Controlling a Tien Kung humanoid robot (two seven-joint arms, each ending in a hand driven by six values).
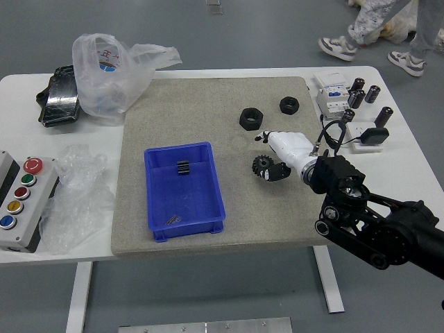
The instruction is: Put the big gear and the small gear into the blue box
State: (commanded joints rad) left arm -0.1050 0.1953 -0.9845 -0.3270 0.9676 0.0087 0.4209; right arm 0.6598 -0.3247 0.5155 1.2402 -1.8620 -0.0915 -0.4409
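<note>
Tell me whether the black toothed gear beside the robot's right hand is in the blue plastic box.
No, the gear sits on the beige fabric mat, right of the box.
</note>
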